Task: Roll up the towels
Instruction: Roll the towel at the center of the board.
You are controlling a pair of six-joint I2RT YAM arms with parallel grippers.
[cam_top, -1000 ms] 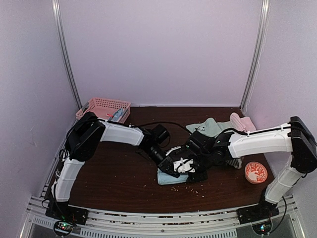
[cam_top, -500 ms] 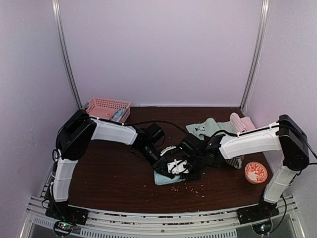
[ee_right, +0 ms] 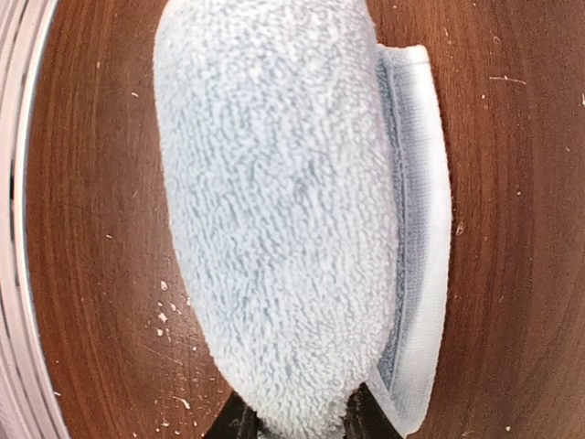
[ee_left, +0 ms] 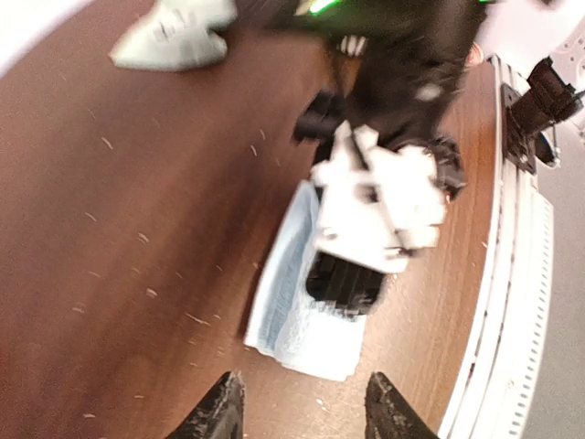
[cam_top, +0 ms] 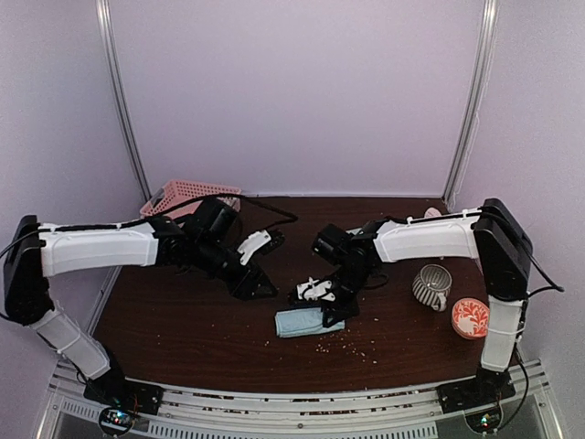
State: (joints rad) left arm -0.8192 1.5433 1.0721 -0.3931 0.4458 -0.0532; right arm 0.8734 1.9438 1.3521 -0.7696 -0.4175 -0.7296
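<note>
Top external: I see light blue terry towel (cam_top: 299, 322), partly rolled, on brown table (cam_top: 183, 320), 6 o'clock from centre. Right gripper (ee_right: 297, 419) fingers narrowed, pinching roll end. Left gripper (ee_left: 297, 412) at towel's 10 o'clock, fingers apart, empty.

Your top view looks down from high behind the near edge across the whole tabletop (cam_top: 174, 338). Your left wrist view slants down from a little way off, blurred. Your right wrist view looks straight down, very close. All three share the light blue towel (cam_top: 300, 322).
</note>
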